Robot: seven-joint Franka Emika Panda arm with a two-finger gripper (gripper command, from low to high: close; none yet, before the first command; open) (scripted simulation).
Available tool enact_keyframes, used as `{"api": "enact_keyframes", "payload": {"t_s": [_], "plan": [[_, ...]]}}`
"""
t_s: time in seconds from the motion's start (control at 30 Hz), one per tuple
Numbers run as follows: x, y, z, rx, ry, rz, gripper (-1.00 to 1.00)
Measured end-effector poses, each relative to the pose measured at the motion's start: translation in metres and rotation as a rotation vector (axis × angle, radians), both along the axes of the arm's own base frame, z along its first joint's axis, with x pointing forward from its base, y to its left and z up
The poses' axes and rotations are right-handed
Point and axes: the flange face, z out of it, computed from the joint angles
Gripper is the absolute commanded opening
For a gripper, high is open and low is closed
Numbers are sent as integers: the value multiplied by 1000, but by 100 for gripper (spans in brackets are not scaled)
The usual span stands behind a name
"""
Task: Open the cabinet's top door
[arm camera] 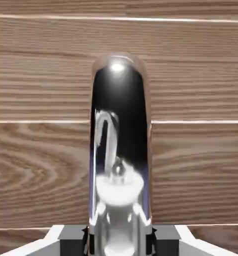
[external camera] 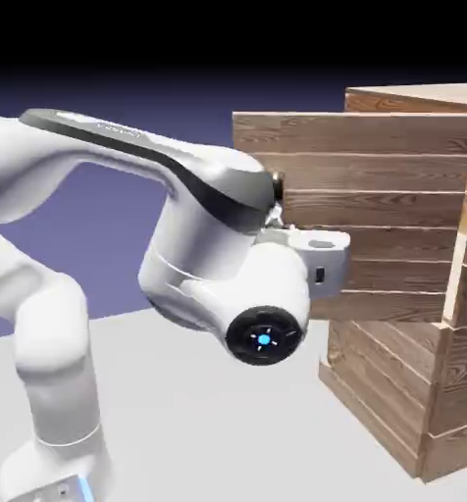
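This is no home or workshop but a computer-rendered test scene. The backdrop (external camera: 100, 211) is a flat blue-violet fading to black at the top. The bench (external camera: 228, 431) is a plain pale grey surface. The white robot arm (external camera: 129, 245) looks smooth and clean. The cabinet (external camera: 404, 294) of evenly grained wood planks stands alone, its door swung out.

The top door (external camera: 360, 211) stands swung out from the cabinet (external camera: 424, 392), its plank face directly in front of the gripper (arm camera: 119, 245). In the hand view the grey bar handle (arm camera: 120, 145) fills the gap between the fingertips (arm camera: 56, 237). Bare table (external camera: 218, 431) lies open below the arm
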Motion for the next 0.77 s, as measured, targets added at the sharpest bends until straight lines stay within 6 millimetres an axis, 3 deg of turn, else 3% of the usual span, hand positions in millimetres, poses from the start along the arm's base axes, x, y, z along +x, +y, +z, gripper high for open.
{"api": "enact_keyframes", "payload": {"t_s": [0.27, 0.77], "plan": [[7, -47, 0, 0, 0, 156, -100], [23, -95, 0, 0, 0, 323, -100]]}}
